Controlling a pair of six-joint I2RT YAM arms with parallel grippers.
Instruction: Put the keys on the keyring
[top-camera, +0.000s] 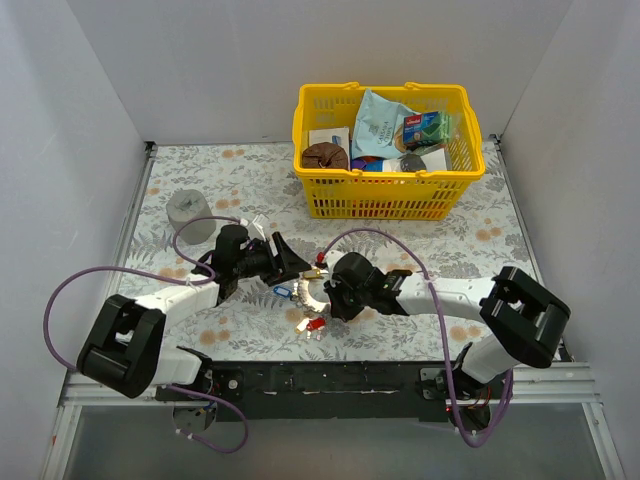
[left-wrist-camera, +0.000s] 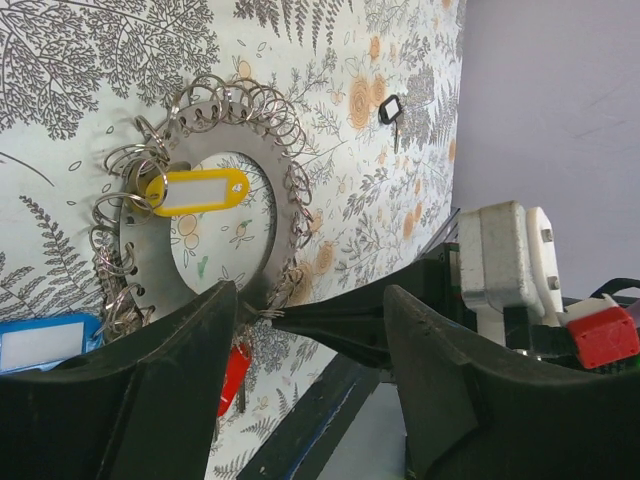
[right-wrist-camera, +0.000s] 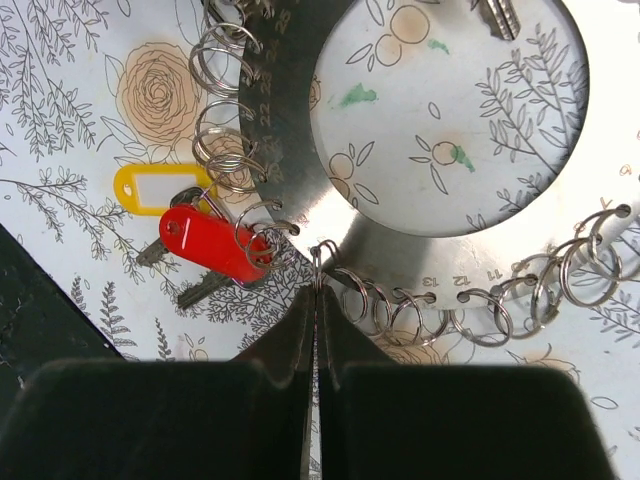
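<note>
Keyring (right-wrist-camera: 285, 150): flat on the table (top-camera: 250, 170) between the arms, mostly hidden under the grippers from overhead, top cut off in the right wrist view. Round, no long axis. Red-tagged key (right-wrist-camera: 215, 245) beside its rim, blade slanting away. Right gripper (right-wrist-camera: 318, 285) closed tight, tips at a small rim ring. Left gripper (left-wrist-camera: 310, 300) half open, empty, its fingertips well above the keyring.

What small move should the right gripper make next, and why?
Probably lift the pinched small ring slightly, so a key can slide on. The right gripper is shut on it at the keyring's rim, and the red key lies just beside it.
</note>
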